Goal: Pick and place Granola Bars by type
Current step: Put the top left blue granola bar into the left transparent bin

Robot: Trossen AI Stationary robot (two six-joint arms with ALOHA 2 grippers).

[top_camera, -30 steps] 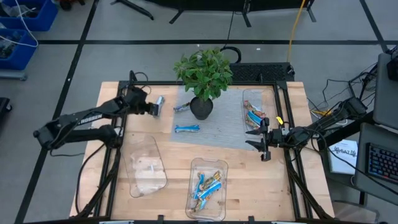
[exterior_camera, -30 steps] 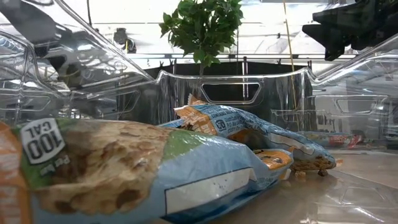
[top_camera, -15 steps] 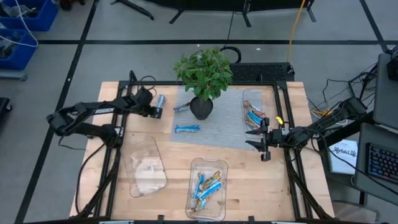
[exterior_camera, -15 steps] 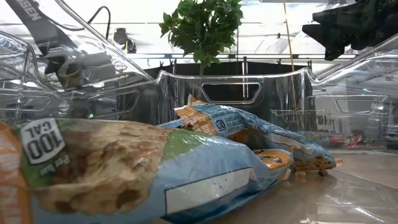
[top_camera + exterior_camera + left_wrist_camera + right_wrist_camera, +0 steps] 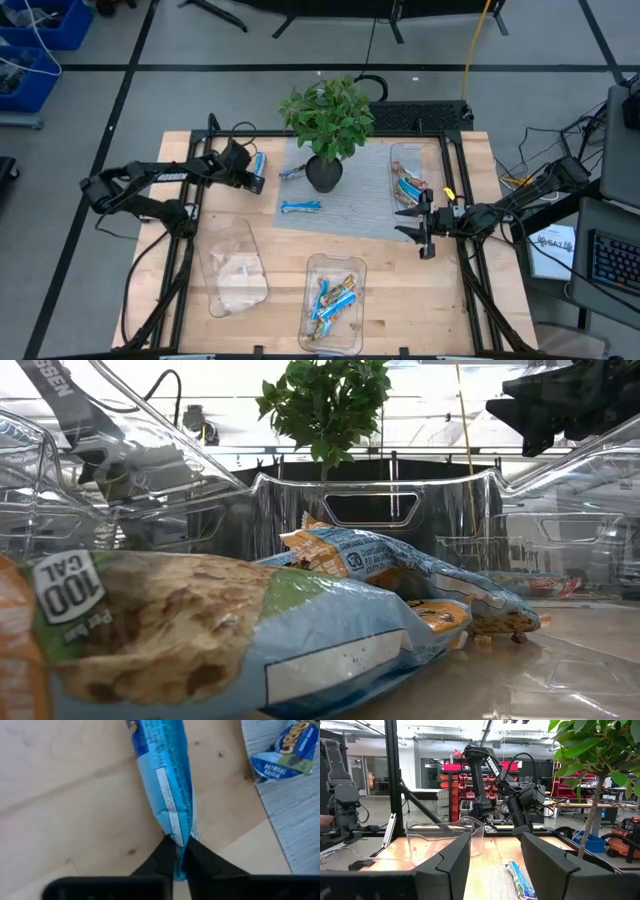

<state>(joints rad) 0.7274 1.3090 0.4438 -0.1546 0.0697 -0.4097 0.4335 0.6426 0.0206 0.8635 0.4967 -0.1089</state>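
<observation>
Overhead and wrist views of the sorting table. The left gripper (image 5: 176,851) sits over the bare wood at the far-left part of the table, just beside the left edge of the grey mat (image 5: 350,215); its two fingers are pressed together on the crimped end of a blue granola bar (image 5: 167,780), which stretches away from the fingertips across the wood. In the high view the same bar (image 5: 258,166) shows as a short blue strip at the gripper's tip.

Two more bars lie loose on the mat — a blue one (image 5: 300,207) near its left edge and another (image 5: 291,172) just left of the potted plant (image 5: 327,120), the latter also seen from the left wrist as a blue-and-yellow wrapper (image 5: 286,751).

The right gripper (image 5: 412,223) hovers at the right edge of the mat, fingers partly open and holding nothing, near the far-right tray (image 5: 432,152), which contains several bars (image 5: 407,183).

The near-centre tray (image 5: 360,268) holds a heap of blue bars (image 5: 330,298) — seen close up in the low view as overlapping blue wrappers (image 5: 400,575). The near-left tray (image 5: 212,235) lies tilted on the wood; it holds no bar.
</observation>
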